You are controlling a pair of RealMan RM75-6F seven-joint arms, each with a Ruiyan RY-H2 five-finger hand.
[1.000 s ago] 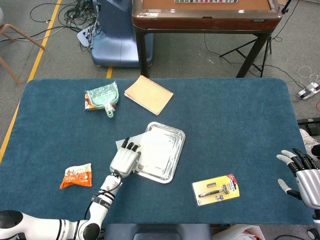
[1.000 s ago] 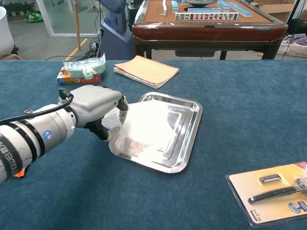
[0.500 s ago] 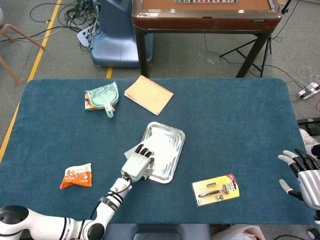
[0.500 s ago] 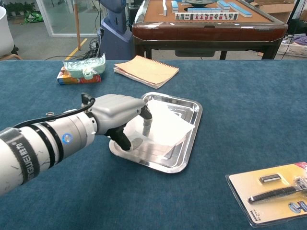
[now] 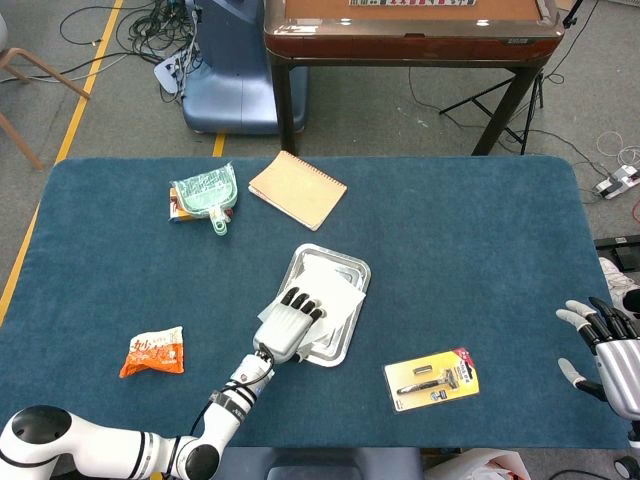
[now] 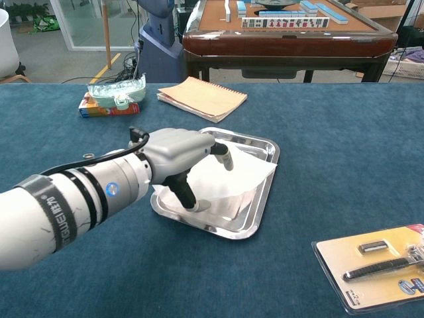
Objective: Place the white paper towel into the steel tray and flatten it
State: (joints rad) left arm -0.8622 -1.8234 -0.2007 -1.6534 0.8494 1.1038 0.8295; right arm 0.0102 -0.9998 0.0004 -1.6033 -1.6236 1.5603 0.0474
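Orange snack packet [image 5: 153, 352] is sitting at 9 o'clock on the worktop [image 5: 450, 240], green pouch [image 5: 205, 192] and spiral notebook [image 5: 297, 189] at 11–12.

Left hand [image 5: 293, 323] is lying palm-down over the steel tray [image 5: 336, 345], fingers bent down, pressing the white paper towel [image 6: 228, 180] into it and gripping nothing.

Towel is sitting inside the tray, but its 3 o'clock corner is lifting over the rim in the chest view.

Risk: any sideways drag under the palm is likely bunching the towel or sliding the light tray across the cloth; that raised corner is likely springing back up.

Razor pack [image 5: 433, 378] is lying at 5 o'clock.

Right hand [image 5: 600, 350] is idling at the 4 o'clock edge, fingers apart, empty.
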